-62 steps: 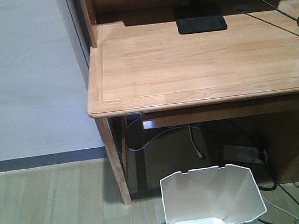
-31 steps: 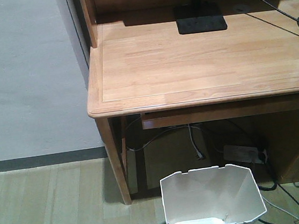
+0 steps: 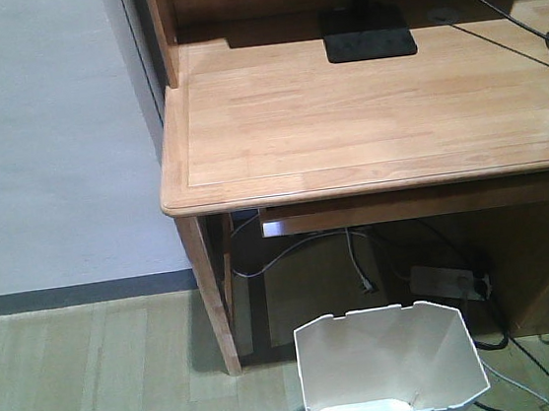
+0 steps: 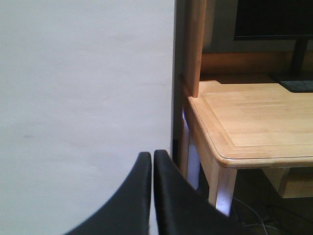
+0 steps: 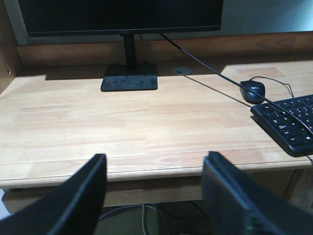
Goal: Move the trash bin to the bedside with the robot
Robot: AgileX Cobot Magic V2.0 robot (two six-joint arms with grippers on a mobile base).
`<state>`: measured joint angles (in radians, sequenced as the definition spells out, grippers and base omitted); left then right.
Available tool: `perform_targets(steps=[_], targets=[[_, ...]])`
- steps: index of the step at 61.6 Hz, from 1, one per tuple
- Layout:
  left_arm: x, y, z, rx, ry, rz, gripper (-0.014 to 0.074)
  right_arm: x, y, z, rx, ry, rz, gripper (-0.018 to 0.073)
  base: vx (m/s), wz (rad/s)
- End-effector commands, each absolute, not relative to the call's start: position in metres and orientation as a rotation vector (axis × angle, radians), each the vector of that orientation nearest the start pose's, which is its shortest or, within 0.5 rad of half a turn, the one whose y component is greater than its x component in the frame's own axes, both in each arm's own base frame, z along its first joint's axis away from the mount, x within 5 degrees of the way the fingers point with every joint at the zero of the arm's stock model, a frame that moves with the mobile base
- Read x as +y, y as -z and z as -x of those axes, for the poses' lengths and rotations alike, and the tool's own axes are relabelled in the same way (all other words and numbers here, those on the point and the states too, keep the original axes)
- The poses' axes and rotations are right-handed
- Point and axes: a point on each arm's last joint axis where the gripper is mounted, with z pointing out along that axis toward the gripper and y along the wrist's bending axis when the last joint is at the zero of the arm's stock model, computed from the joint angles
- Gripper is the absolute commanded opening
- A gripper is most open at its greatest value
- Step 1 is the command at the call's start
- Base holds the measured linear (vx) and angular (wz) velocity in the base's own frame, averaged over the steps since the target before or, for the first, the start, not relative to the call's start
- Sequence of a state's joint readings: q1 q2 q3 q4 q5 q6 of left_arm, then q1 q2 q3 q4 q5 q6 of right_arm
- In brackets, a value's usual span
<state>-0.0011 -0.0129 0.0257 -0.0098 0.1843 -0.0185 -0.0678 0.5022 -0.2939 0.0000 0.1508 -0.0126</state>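
Front view: the trash bin point(image 3: 386, 356), white with faceted sides and a notched rim, stands upright and open-topped on the wood-plank floor point(image 3: 97, 384) at the bottom edge of the frame. It sits in front of the light wooden desk point(image 3: 372, 105), below the desk's front edge and just right of the desk's front left leg point(image 3: 212, 297), apart from it. Behind the bin, under the desk, lie a white power strip point(image 3: 449, 283) and loose cables. A black monitor stand point(image 3: 368, 33) rests at the back of the desktop. Left of the desk, a pale wall point(image 3: 49, 142) ends in a dark baseboard point(image 3: 76, 294). Only a small black sliver of the right gripper appears in this view, at the right edge.

Left wrist view: the left gripper point(image 4: 152, 155) points toward the wall beside the desk's left corner; its two black fingers point(image 4: 139, 196) are pressed together, with nothing between them.

Right wrist view: the right gripper point(image 5: 155, 161) is level with the desk's front edge; its fingers point(image 5: 78, 196) stand wide apart and hold nothing. Beyond them on the desktop are a dark monitor point(image 5: 122, 14) on its stand, a black mouse point(image 5: 253, 90) and, at the right edge, part of a black keyboard point(image 5: 288, 122). The bin does not show in either wrist view
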Motion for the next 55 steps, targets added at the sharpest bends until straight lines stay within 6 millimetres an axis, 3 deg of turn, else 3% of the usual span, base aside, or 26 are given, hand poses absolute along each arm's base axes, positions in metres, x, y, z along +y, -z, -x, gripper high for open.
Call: perform_targets(steps=[1,20,30,45,55], targets=[[0.000,-0.190,-0.056,1.608,0.038,0.030,-0.0006,-0.008,-0.276,-0.114,1.751,0.067,-0.038,0.0468,0.00,0.00],[0.000,-0.190,-0.056,1.608,0.038,0.030,-0.0006,-0.008,-0.278,-0.115,1.727,0.040,-0.068,0.0466,0.00,0.00],[0.000,-0.190,-0.056,1.608,0.038,0.030,-0.0006,-0.008,-0.274,-0.121,1.807,0.028,-0.081,0.0466,0.00,0.00],[0.000,-0.190,-0.056,1.608,0.038,0.030,-0.0006,-0.009,-0.274,-0.157,2.032,-0.008,-0.118,0.0466,0.00,0.00],[0.000,-0.190,-0.056,1.608,0.038,0.030,-0.0006,-0.010,-0.261,-0.184,2.242,-0.025,-0.125,0.0466,0.00,0.00]])
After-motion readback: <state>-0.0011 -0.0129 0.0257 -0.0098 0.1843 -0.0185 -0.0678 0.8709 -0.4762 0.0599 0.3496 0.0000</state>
